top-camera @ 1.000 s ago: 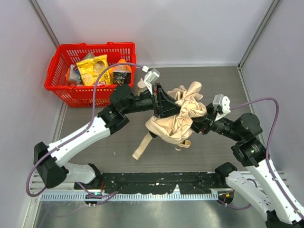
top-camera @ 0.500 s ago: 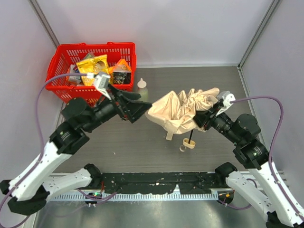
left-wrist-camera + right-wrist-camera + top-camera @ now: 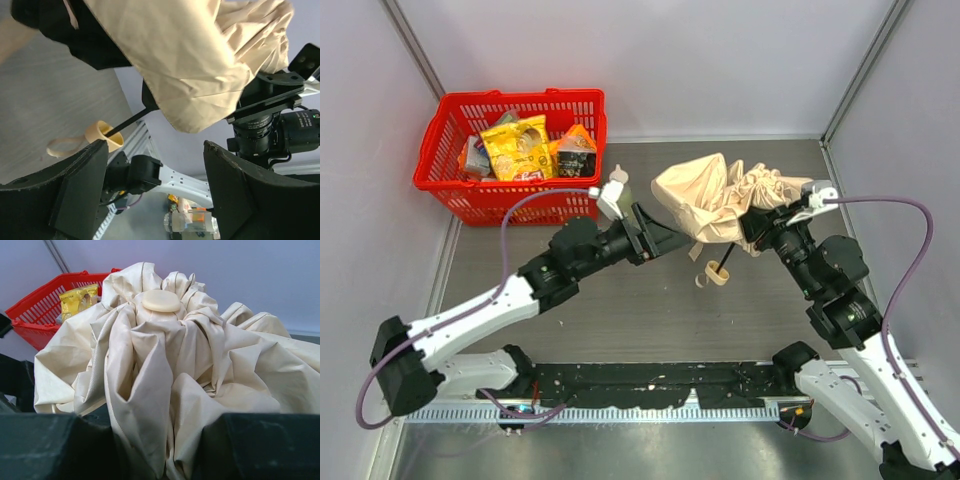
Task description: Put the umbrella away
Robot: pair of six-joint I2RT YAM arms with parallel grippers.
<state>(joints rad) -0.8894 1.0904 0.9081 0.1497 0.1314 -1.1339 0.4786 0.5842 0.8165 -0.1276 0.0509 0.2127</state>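
My left jaws stand wide open and empty just beside the umbrella (image 3: 705, 195); my right jaws grip its bunched fabric.

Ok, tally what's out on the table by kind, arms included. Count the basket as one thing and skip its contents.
umbrella: 1
red basket: 1
pale bottle, partly hidden behind the left wrist: 1
robot arms, left arm and right arm: 2
Total: 5
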